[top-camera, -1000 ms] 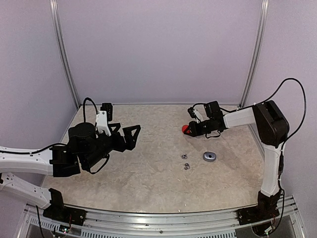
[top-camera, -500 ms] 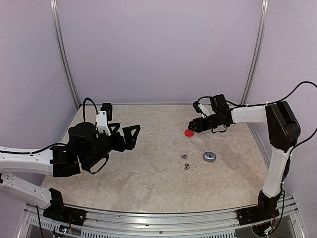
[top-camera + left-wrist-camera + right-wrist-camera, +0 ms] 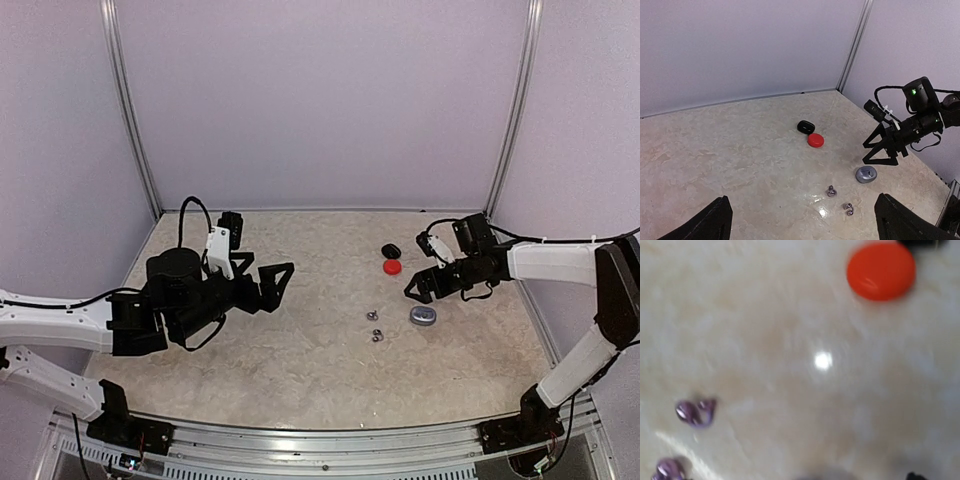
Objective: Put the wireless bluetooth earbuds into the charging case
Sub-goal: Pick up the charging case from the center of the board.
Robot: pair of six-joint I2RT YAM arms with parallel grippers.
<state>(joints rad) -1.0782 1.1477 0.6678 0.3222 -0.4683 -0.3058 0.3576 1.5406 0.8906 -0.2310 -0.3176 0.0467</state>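
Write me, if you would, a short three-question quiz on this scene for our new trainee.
1. True or false: the right gripper holds an earbud.
2. Which lies nearest the two silver earbuds? A the red case, B the black case, C the grey case.
3. Fill in: the jaws of the left gripper stand ___.
Key: 1 false; 2 C; 3 open.
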